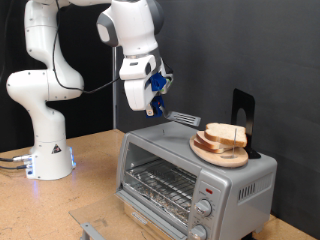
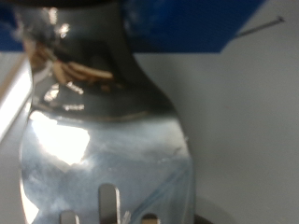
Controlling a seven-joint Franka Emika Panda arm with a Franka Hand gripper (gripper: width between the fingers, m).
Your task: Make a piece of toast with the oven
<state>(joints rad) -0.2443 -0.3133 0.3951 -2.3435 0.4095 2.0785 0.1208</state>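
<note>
Piece of toast (image 1: 222, 134): lying on a round wooden plate (image 1: 219, 152), which sits on the roof of the oven (image 1: 190, 178) toward the exterior view's right. Pale face up, tan crust visible at the edge. A dark upright stand (image 1: 243, 116) rises just behind the plate.

Oven: silver-grey, on the wooden tabletop (image 1: 60, 205), glass door folded down open, wire rack visible through the open front. Round knobs stacked on the front panel at the exterior view's right.

Spatula (image 1: 182, 119): metal, slotted blade, held roughly level above the oven roof, blade tip pointing toward the plate and near it but apart from it (no contact with toast or plate visible). In the wrist view the blade (image 2: 103, 140) fills most of the picture, shiny, with slots at its far end; the surface beyond is blurred grey.

End effector (image 1: 155, 100): clenched on the spatula handle, blue finger parts around it. It hangs above the oven's top, toward the exterior view's left of the plate.

Arm pose: white base (image 1: 48, 158) on the tabletop at the exterior view's left, lower links rising upright, upper links arching across the top of the picture, wrist angled down and toward the oven.
</note>
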